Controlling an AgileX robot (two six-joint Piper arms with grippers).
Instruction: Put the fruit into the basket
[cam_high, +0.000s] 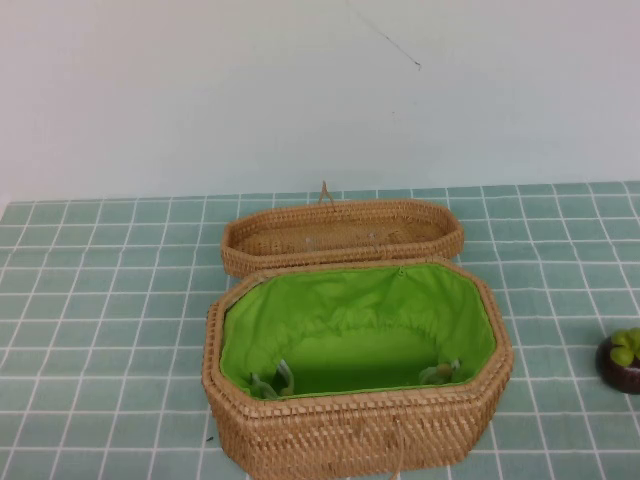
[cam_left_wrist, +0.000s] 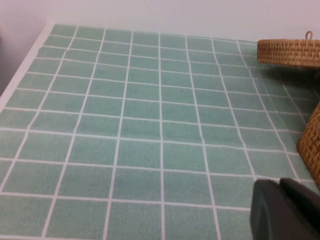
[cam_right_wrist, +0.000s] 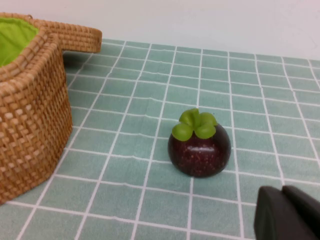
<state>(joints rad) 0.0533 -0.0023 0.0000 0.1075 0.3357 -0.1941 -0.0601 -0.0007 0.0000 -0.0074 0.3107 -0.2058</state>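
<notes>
The fruit (cam_high: 622, 358), small, dark maroon with green lobes on top, sits on the tiled cloth at the far right edge of the high view, to the right of the basket (cam_high: 355, 425). The basket is large, wicker, green-lined and holds no fruit. In the right wrist view the fruit (cam_right_wrist: 199, 145) stands beside the basket wall (cam_right_wrist: 30, 125), and my right gripper (cam_right_wrist: 281, 190) hangs a short way from it, fingers together, empty. My left gripper (cam_left_wrist: 279, 183) is shut and empty over bare cloth, near the basket's wall (cam_left_wrist: 311, 145). Neither arm shows in the high view.
The shallow wicker lid (cam_high: 340, 232) lies just behind the basket; it also shows in the left wrist view (cam_left_wrist: 287, 50) and the right wrist view (cam_right_wrist: 75, 37). A green checked cloth (cam_high: 100, 300) covers the table. A white wall stands behind.
</notes>
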